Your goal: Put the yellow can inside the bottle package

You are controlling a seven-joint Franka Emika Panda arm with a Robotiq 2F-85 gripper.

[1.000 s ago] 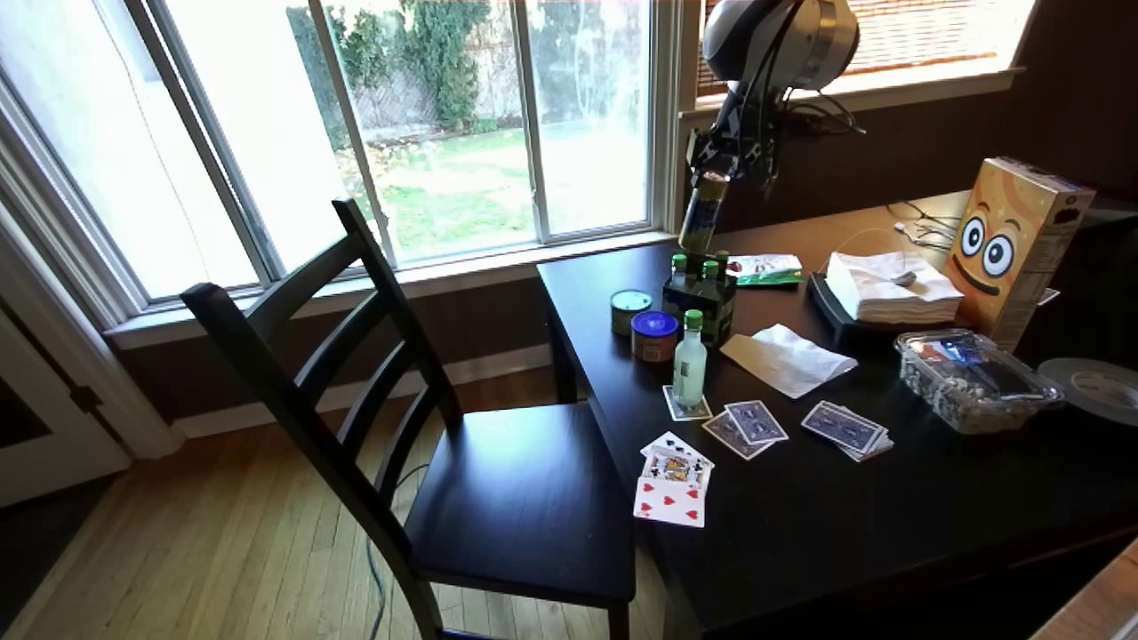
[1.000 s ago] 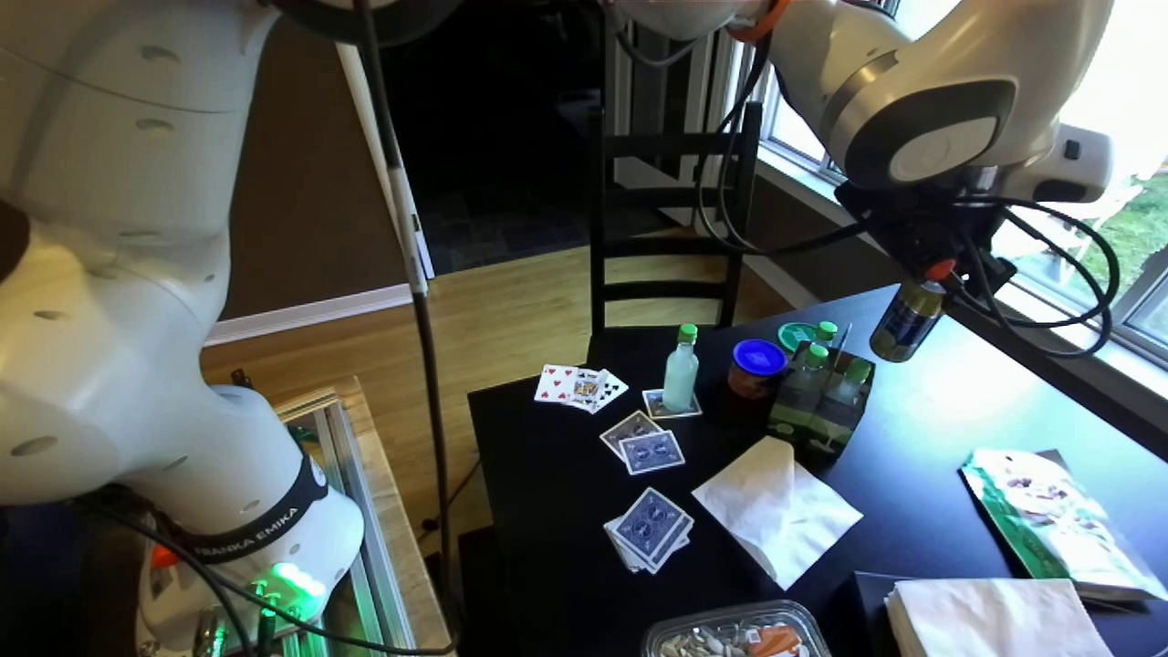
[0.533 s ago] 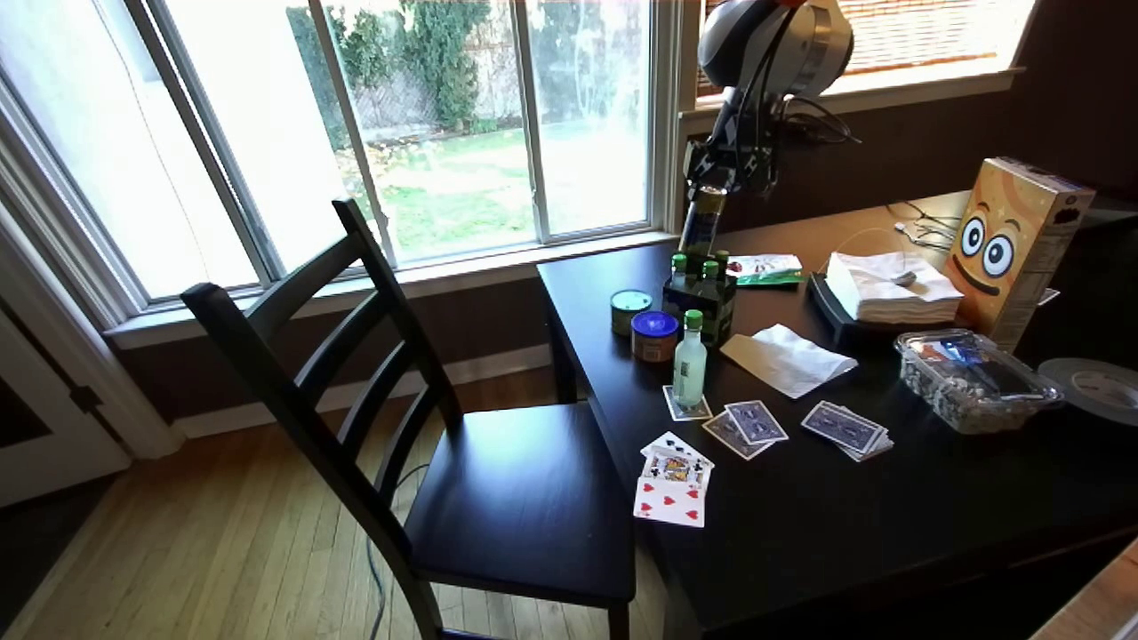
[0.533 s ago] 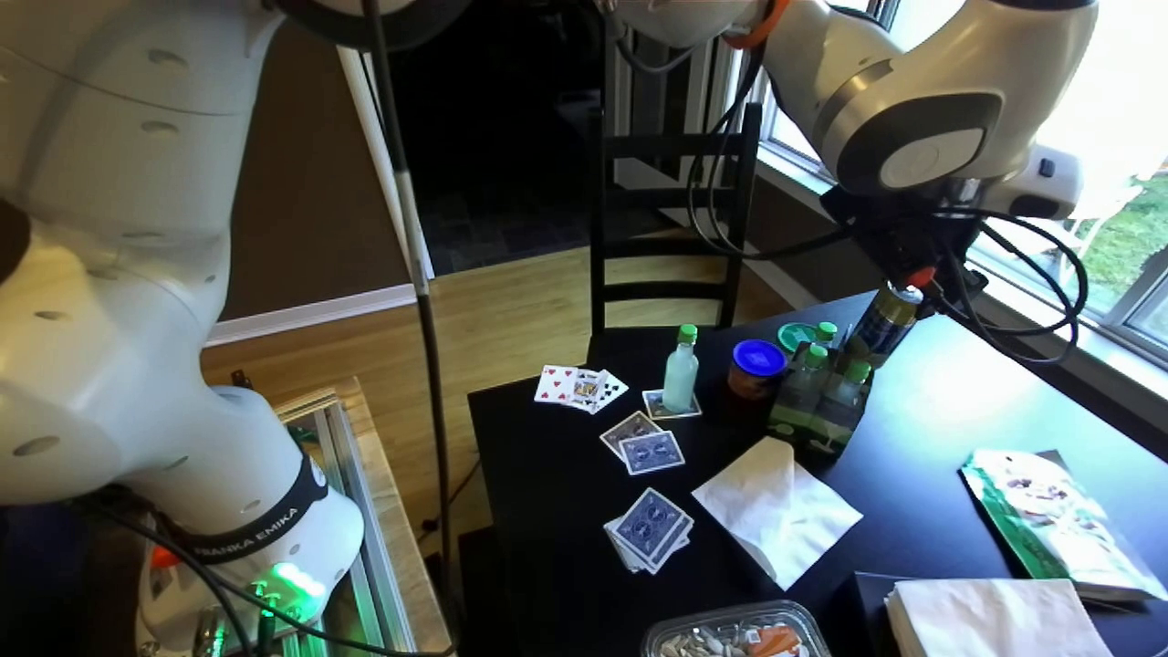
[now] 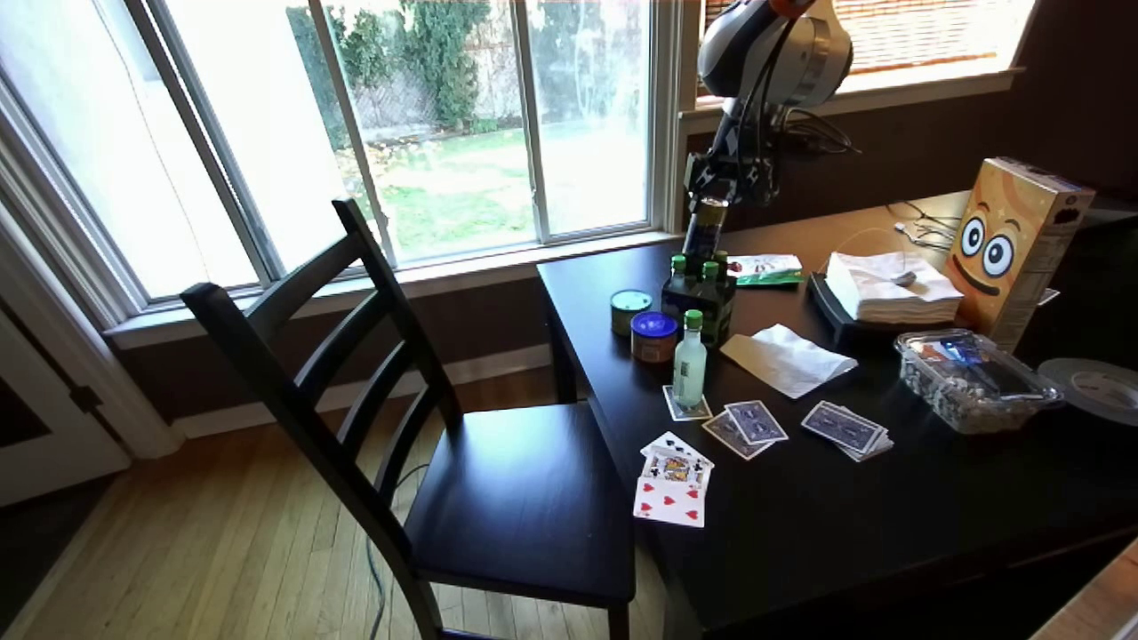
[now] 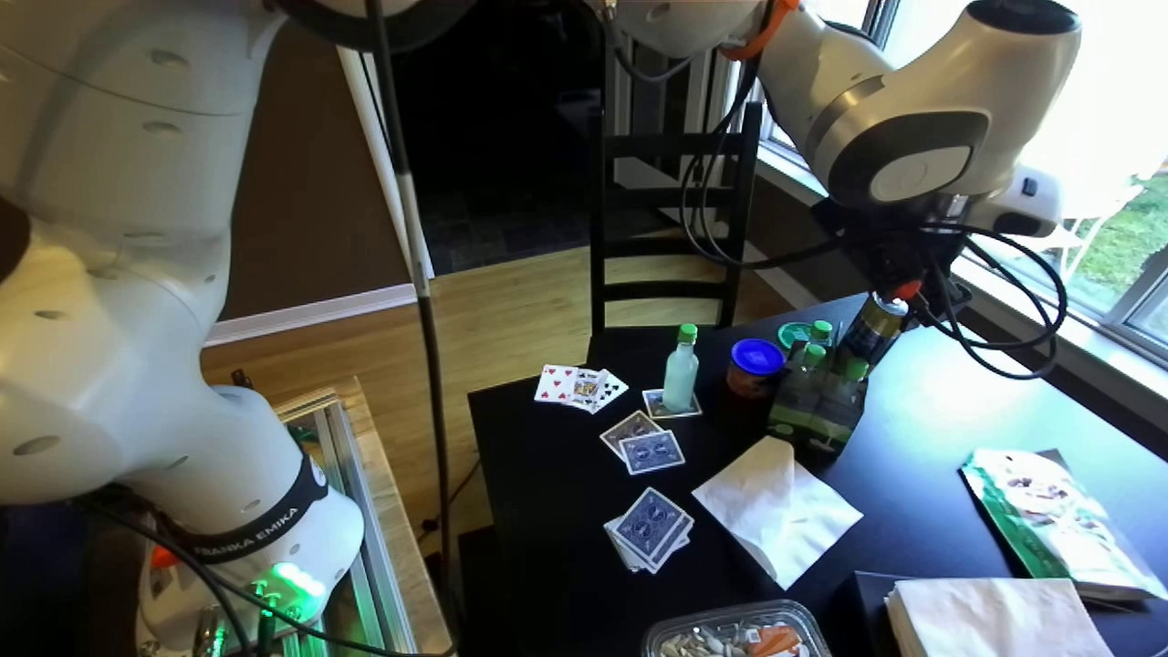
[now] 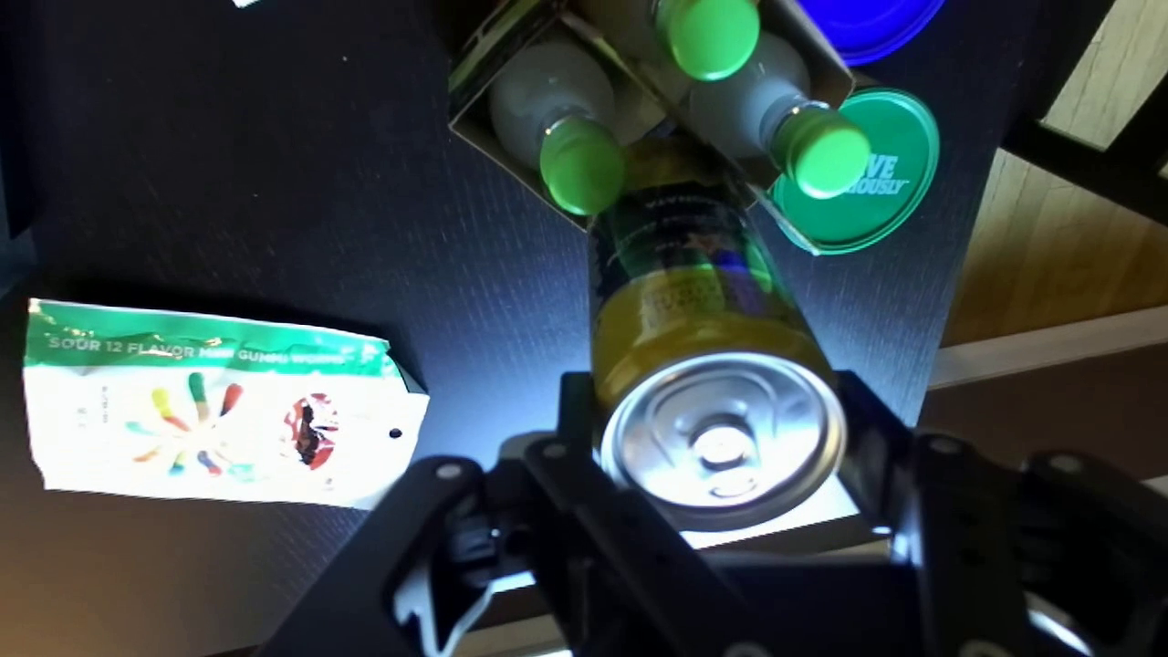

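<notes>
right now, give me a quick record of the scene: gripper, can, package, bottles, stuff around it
gripper: closed on the yellow can, near its top end
tilt: yellow can leans, pull-tab end up
placement: its lower end at the bottle package; how far in, if at all, can't be told
package contents: three green-capped bottles
loose bottle: upright on a playing card
near the package: blue-lidded tub, green-lidded tub, gummy worms packet
release: not yet
</notes>
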